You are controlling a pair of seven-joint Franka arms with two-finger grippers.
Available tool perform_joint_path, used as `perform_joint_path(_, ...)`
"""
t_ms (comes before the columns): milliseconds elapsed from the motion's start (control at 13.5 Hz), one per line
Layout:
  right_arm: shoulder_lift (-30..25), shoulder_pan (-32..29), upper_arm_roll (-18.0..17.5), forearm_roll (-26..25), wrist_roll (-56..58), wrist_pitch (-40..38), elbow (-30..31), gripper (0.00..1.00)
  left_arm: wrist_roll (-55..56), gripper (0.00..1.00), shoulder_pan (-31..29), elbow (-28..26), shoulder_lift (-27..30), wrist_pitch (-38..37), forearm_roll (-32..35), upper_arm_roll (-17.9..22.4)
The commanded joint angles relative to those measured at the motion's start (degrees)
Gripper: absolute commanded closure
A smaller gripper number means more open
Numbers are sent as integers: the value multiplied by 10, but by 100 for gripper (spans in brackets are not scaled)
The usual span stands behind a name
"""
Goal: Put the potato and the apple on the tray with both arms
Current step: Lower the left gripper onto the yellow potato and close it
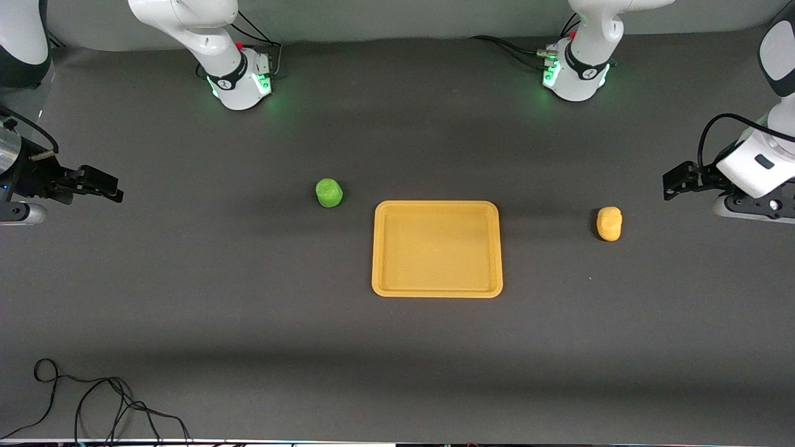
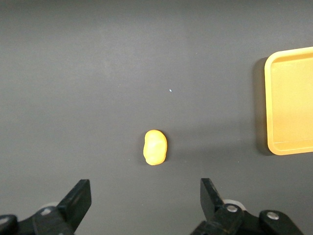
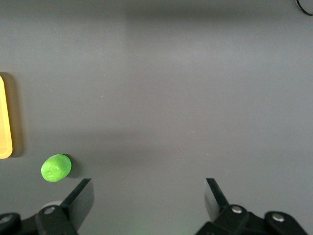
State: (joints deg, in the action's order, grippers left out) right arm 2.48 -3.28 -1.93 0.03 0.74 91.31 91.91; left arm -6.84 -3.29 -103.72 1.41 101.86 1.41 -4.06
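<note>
Our left gripper (image 2: 143,198) hangs wide open and holds nothing, over the desk (image 1: 248,298) at the left arm's end; the potato (image 2: 155,147) lies just ahead of its fingers. Our right gripper (image 3: 146,198) is likewise spread wide and empty at the right arm's end, with the apple (image 3: 55,167) far below it, toward the tray. The tray (image 1: 436,292) sits between both pieces, bare.
</note>
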Motion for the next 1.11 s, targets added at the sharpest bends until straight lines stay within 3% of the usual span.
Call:
perform_joint_path(0, -1, 8, 7, -4, 12, -8, -9, 0, -6, 1, 1, -24, 21, 11, 6, 2)
perform_joint_path(148, 0, 7, 7, -4, 12, -7, -10, 0, -6, 1, 1, -43, 20, 27, 6, 2)
perform_joint_path(370, 0, 8, 6, -4, 8, -7, -11, 0, -12, 2, -1, -195, 36, 187, 7, 3)
perform_joint_path(519, 1, 8, 6, -5, 9, -7, -13, 0, -13, 2, -1, -264, 2, 290, 7, 3)
perform_joint_path(741, 2, 8, 6, -4, 12, -6, -13, 0, -27, 5, -1, -271, -103, 356, 6, 3)
perform_joint_path(1037, 0, 10, 4, -3, 12, -5, -3, 0, -38, 6, -3, -271, -193, 405, 7, 4)
